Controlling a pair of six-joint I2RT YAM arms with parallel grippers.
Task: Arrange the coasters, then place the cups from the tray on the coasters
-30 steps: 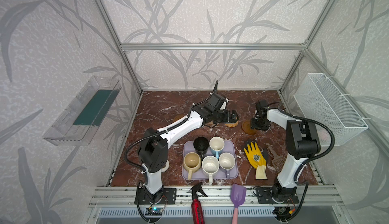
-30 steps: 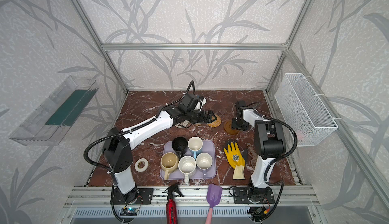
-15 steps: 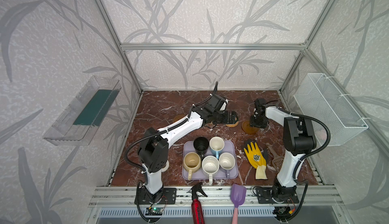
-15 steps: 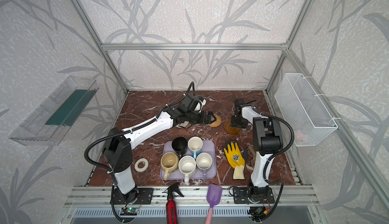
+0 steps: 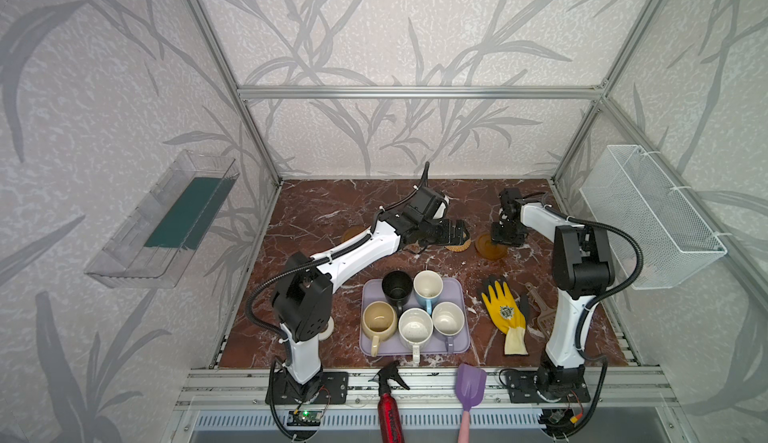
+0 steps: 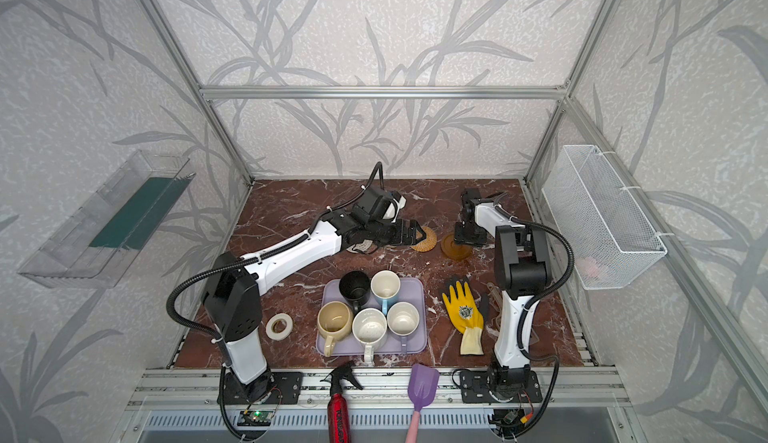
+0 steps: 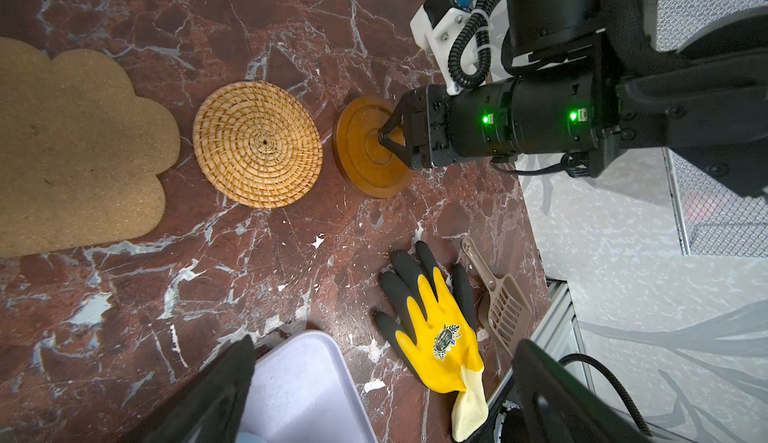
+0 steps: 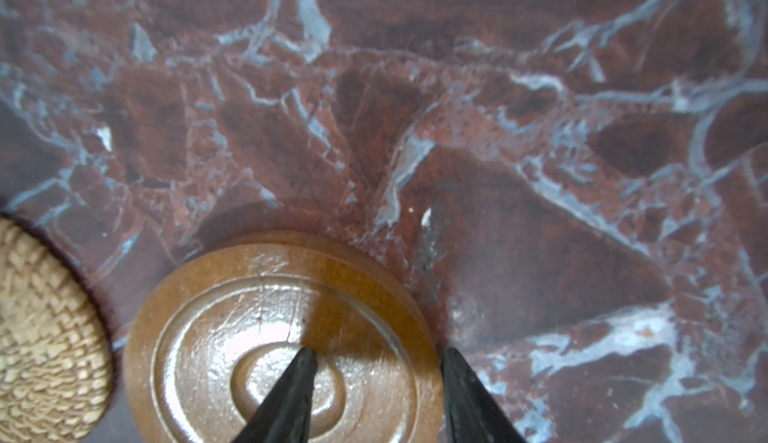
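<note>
Several cups stand on the lavender tray (image 5: 459, 291): black (image 5: 397, 287), light blue (image 5: 428, 287), beige (image 5: 378, 320), speckled white (image 5: 415, 328) and lavender-grey (image 5: 448, 318). Behind them lie the coasters: a tan flower shape (image 7: 75, 150), a golden rattan round (image 7: 257, 143) and an amber disc (image 7: 365, 150). A second amber disc (image 5: 353, 233) and a whitish woven round (image 6: 361, 247) peek out beside the left arm. My right gripper (image 8: 378, 353) points down, part shut, one fingertip on the amber disc's (image 8: 270, 337) centre, the other just off its rim. My left gripper (image 5: 455, 231) hovers wide open by the rattan round, holding nothing.
A yellow glove (image 5: 505, 312) and a brown scoop (image 5: 540, 308) lie right of the tray. A white tape roll (image 6: 279, 325) sits by the left arm's base. A red spray bottle (image 5: 388, 403) and a purple scoop (image 5: 469, 382) rest on the front rail. A wire basket (image 5: 648, 216) hangs on the right wall.
The right gripper's jaws have narrowed over the amber disc, and the right arm's elbow has shifted slightly. The left arm has not moved.
</note>
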